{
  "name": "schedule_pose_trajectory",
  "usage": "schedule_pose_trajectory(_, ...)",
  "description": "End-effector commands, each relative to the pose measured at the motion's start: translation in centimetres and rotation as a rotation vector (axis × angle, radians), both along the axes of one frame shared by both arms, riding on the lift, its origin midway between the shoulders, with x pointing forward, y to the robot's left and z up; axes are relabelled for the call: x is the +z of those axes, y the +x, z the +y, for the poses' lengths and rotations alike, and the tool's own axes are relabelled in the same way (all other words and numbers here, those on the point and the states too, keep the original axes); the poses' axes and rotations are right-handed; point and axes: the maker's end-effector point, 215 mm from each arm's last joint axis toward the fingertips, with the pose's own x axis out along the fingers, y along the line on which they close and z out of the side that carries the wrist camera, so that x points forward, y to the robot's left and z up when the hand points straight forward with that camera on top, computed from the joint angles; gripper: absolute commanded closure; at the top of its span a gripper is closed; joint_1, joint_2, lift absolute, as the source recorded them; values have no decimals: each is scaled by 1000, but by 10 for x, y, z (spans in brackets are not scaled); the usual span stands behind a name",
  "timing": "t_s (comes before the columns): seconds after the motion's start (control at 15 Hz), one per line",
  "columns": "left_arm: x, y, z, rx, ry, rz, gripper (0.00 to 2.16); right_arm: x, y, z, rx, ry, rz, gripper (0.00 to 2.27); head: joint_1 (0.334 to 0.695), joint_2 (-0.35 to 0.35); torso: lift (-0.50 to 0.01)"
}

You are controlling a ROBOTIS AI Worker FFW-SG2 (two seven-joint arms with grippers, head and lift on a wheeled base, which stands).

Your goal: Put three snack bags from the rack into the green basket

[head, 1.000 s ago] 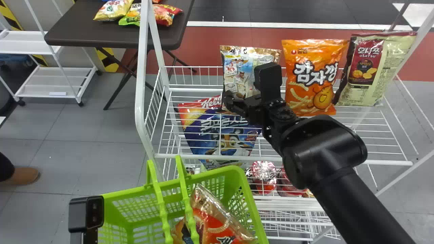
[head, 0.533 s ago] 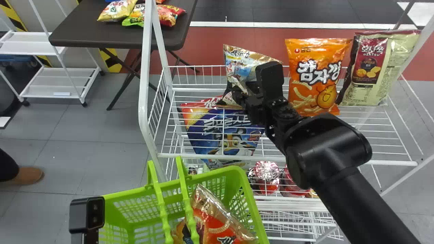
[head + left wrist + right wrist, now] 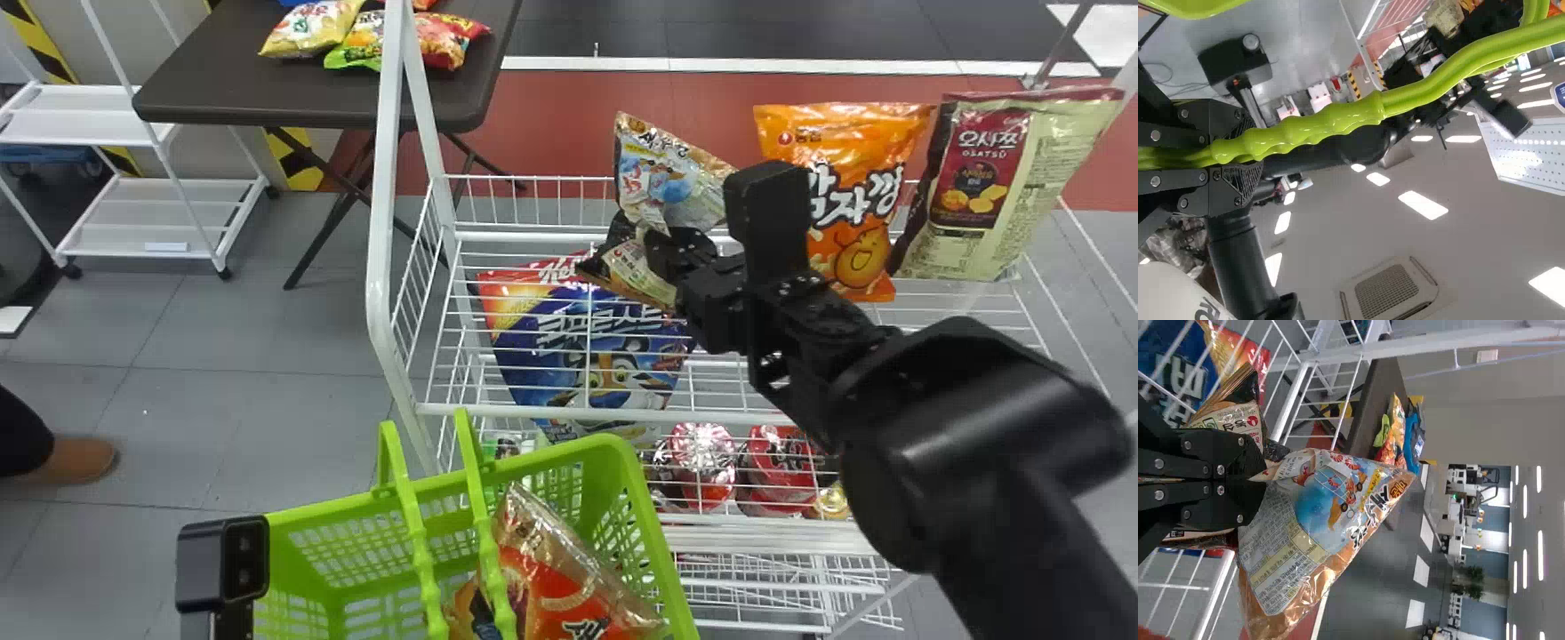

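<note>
**Pinched snack bag shifted rightward over the rack**

Since the last frame, the silver-and-brown snack bag (image 3: 671, 182) has been carried toward the orange snack bag (image 3: 849, 231), and the right arm (image 3: 978, 444) has been swung outward. The bag is clamped at its crumpled middle by the narrowed right gripper (image 3: 1263, 480); its removal from the wire rack (image 3: 605, 412) seems to be under way. The basket handle (image 3: 1318, 127) is gripped by the left gripper (image 3: 1238, 150).

One red-and-gold bag (image 3: 569, 596) is seen in the green basket (image 3: 662, 542), so more are probably needed. Little room is left beside the orange bag, which could be knocked. The front rail (image 3: 498, 410) and raised handles should be cleared; the basket's side left of them offers the freer opening.
</note>
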Motion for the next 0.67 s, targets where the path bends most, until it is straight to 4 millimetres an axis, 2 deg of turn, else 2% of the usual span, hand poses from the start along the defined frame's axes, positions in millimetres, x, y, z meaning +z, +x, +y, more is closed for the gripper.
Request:
schedule_pose_trajectory(0.0, -1, 2, 0, 5, 0, 2, 2152, 10, -34, -11, 20, -26, 81, 2253, 695, 24, 0)
schedule_pose_trajectory(0.2, -2, 4, 1, 9, 4, -1, 2152, 3, -87, -15, 71, -45, 245, 2250, 695, 8, 0)
schedule_pose_trajectory(0.47, -3, 8, 2, 11, 3, 1, 2148, 6, -158, -24, 144, -82, 411, 2250, 695, 1, 0)
schedule_pose_trajectory(0.6, -5, 9, 2, 13, 5, 5, 2148, 25, -177, -13, 203, -45, 406, 2253, 695, -12, 0)
